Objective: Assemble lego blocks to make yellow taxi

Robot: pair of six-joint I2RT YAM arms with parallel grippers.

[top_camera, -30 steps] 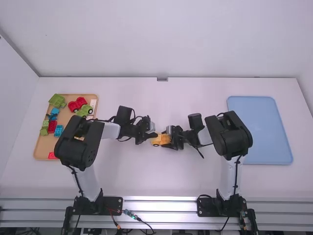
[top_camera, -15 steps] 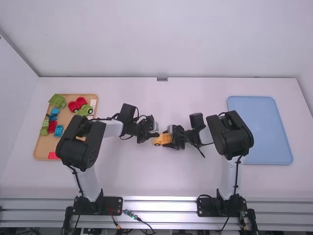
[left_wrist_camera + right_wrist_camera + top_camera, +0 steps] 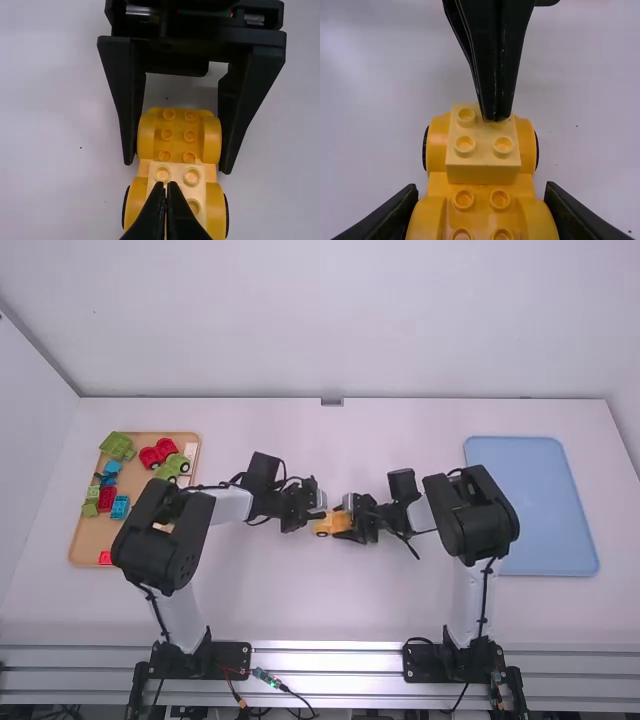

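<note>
The yellow car body (image 3: 437, 145) is pinched across its flanks, at one end, between the fingers of the right gripper (image 3: 178, 163), just above or on the counter (image 3: 320, 610); which of the two cannot be told. By this grip, the studded top is left free between the pads, and the body should be kept from sliding or turning under a push.

Ahead of those fingertips, a pale yellow block (image 3: 482, 172) is seated on the body between the wheels, studs upward. The fingers of the left gripper (image 3: 166, 187) are pressed together, empty, with their tips at the corner stud farthest from the right fingers. Closed like this, they seem to be meant as a blunt pusher, by which the block would be driven down onto the studs beneath.

The taxi is judged to be mostly built, this joint being firmed up. An even, downward push is called for; if only the outer corner is loaded, the block may be tipped or the body levered within the right fingers.

Behind the left fingers lies the wooden tray (image 3: 95, 537) of spare blocks, and behind the right fingers the blue tray (image 3: 535, 505), perhaps kept for the finished taxi.
</note>
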